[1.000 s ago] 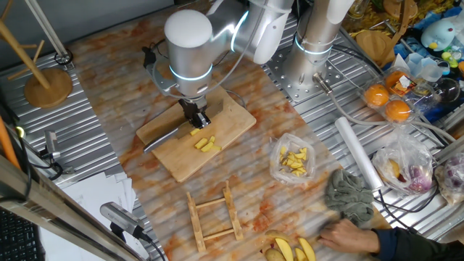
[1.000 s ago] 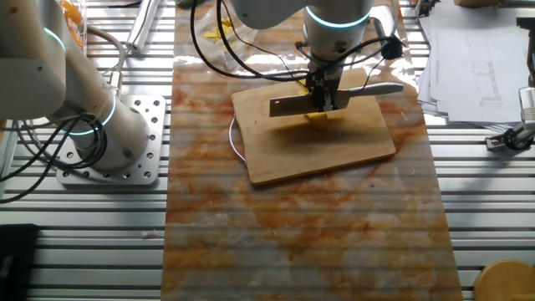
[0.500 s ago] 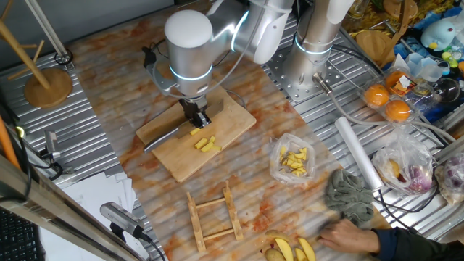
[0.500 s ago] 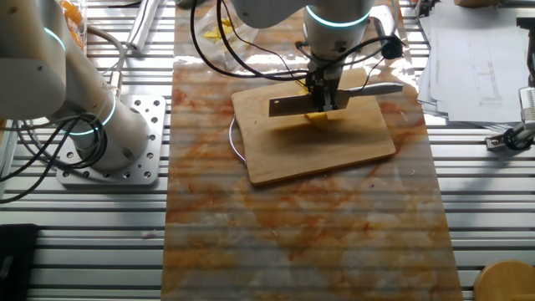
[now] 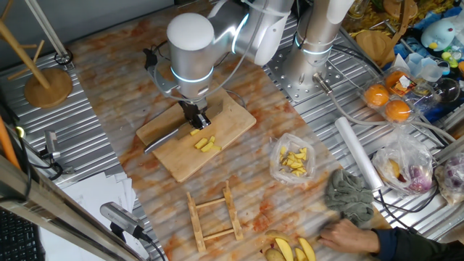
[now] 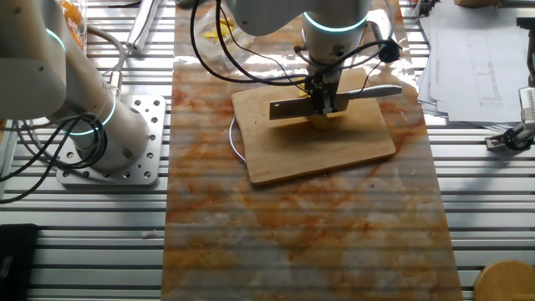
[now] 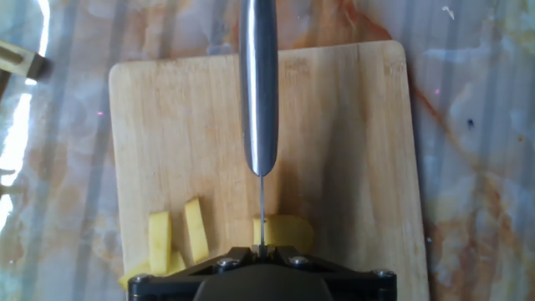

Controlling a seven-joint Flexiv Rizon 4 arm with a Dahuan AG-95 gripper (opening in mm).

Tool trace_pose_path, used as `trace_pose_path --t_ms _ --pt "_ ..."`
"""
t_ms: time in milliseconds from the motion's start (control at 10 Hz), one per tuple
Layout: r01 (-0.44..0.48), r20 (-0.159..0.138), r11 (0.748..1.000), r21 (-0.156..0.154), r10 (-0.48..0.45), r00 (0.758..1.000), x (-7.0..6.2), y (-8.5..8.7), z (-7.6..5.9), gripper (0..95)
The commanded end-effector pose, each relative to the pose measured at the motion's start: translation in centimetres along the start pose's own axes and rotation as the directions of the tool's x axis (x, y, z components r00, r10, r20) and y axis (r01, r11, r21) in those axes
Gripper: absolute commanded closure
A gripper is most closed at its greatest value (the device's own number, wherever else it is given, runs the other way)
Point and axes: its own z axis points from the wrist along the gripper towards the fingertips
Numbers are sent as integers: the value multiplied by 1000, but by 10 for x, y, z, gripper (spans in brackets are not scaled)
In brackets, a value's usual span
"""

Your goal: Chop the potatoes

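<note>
Hand (image 5: 194, 116) clamped on knife (image 6: 334, 99), blade over potato chunk (image 7: 284, 231) on cutting board (image 5: 232, 119). Risk: chunk rolls, blade slips off-centre.

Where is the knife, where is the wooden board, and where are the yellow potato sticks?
knife (image 7: 260, 92): hand view, middle of the metal handle.
wooden board (image 7: 351, 150): hand view, bare wood right of the knife.
potato sticks (image 5: 206, 144): one fixed view, middle of the small yellow pile on the board.
</note>
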Motion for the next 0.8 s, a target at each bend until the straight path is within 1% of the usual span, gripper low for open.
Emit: trace_pose_path --t_ms 100,300,500,800 --pt "0 3 1000 9 0 1000 -3 0 8 950" --pt "10 -6 1000 22 -10 1000 -4 -1 13 950" --pt "10 -1 1000 19 -10 1000 -5 -3 20 950" --pt "12 1 1000 20 -12 1000 -5 -4 24 950"
